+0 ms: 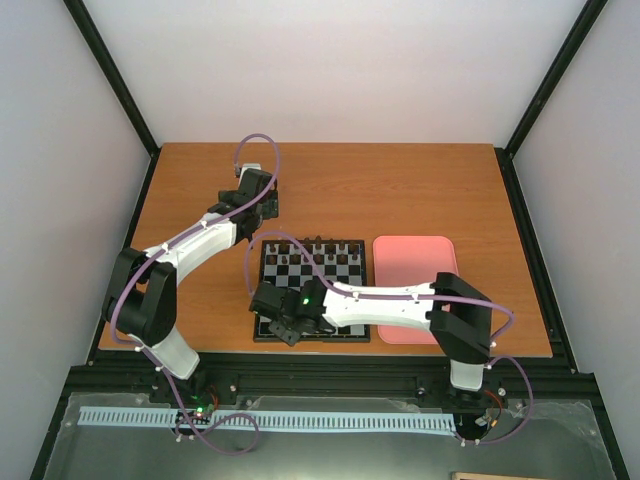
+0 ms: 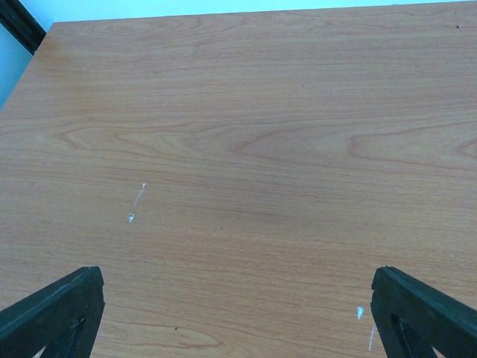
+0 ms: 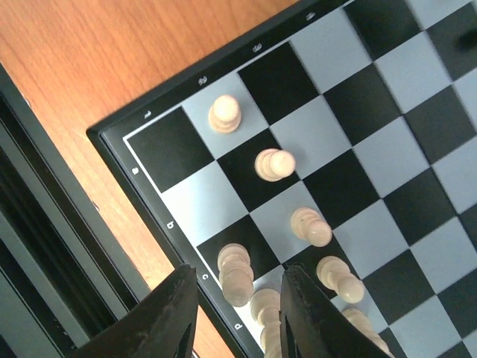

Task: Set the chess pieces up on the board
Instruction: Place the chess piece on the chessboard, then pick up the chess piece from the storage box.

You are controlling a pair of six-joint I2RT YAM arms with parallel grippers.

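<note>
Crowding is the risk: right gripper (image 3: 240, 274), fingers slightly apart, is above small cream chess pieces (image 3: 233, 267) on the black-and-white checked board (image 3: 170, 149), bottom of frame; lowering askew could topple neighbours (image 3: 266, 307). Left gripper (image 2: 237, 277) gapes over brown wooden table (image 2: 238, 149).

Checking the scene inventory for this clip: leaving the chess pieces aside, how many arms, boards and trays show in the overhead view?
Robot arms: 2, left arm and right arm
Chessboard: 1
Pink tray: 1
Total: 4
</note>
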